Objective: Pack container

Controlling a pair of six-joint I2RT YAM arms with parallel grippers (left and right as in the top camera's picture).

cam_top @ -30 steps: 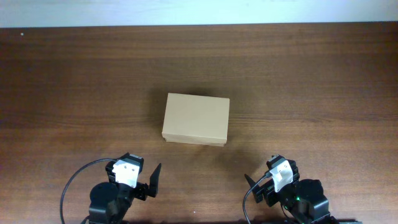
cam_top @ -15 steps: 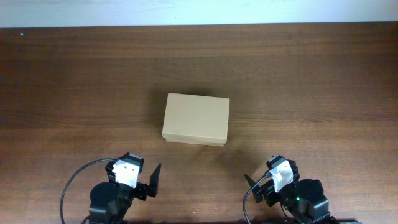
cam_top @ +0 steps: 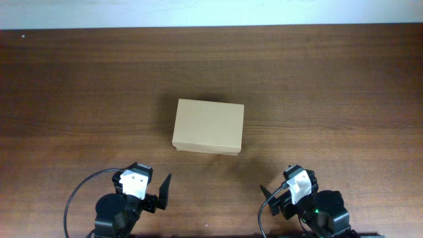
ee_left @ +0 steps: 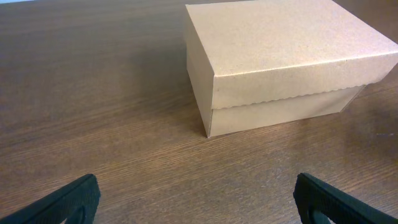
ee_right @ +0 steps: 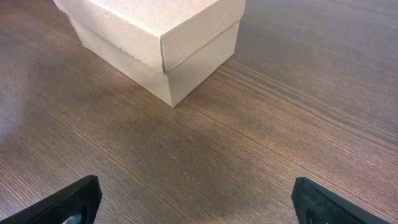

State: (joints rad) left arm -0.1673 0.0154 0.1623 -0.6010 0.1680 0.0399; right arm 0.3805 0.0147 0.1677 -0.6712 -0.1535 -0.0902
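Nothing has moved; container (cam_top: 208, 127) lies ahead of left hand (ee_left: 196, 202) and right hand (ee_right: 196, 202).

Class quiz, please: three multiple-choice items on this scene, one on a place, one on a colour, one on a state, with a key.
1. Where on the table is the container? A the middle; B the far-left corner; C the right edge.
2. Its colour? A green; B tan; C white.
3. Its lid? A raised; B missing; C shut.
Key: 1 A, the overhead view shows it centred; 2 B, plain tan cardboard in every view; 3 C, the lid lies flat over the walls.
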